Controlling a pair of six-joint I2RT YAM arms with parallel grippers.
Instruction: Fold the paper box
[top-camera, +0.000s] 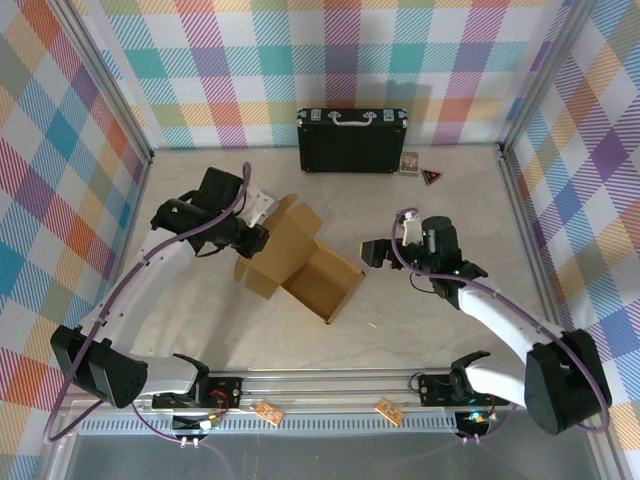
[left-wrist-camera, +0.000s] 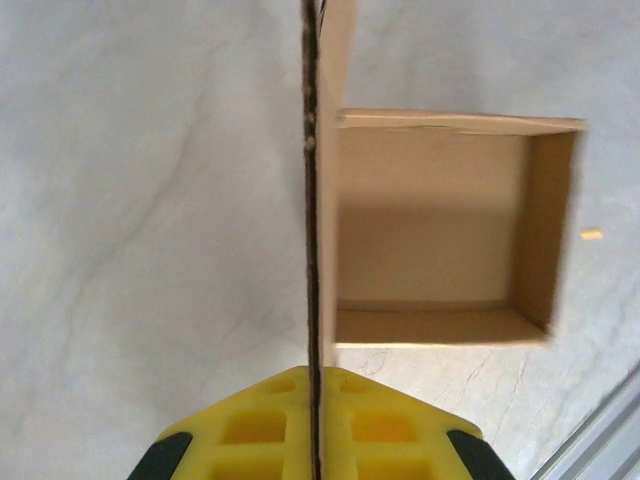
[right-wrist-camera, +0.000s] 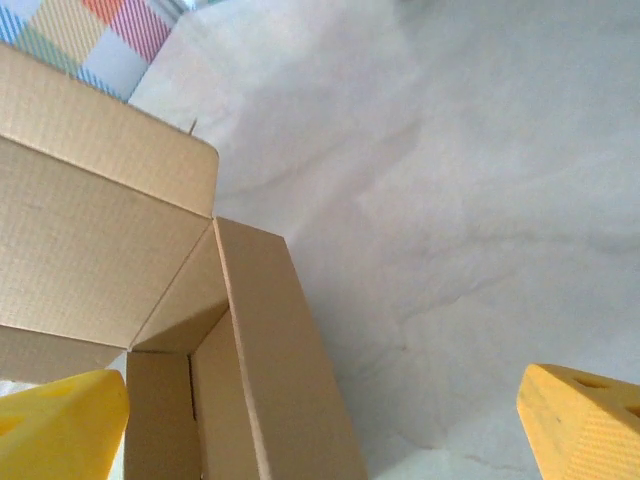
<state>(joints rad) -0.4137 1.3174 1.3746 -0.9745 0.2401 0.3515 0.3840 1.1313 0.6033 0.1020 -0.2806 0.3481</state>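
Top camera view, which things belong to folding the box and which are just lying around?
For the job: paper box; left gripper, pinching one of its panels; right gripper, open near it.
Lying about: black case; small card; dark triangular piece.

There is one paper box (top-camera: 300, 262) and one black case (top-camera: 351, 140). Beside the case lie two small items — one patterned card (top-camera: 409, 163) and one dark triangle (top-camera: 431, 177). The left gripper (top-camera: 257, 240) and the right gripper (top-camera: 372, 254) make two grippers — and one orange tag (top-camera: 266, 411) with a second orange tag (top-camera: 389, 410) makes two as well.
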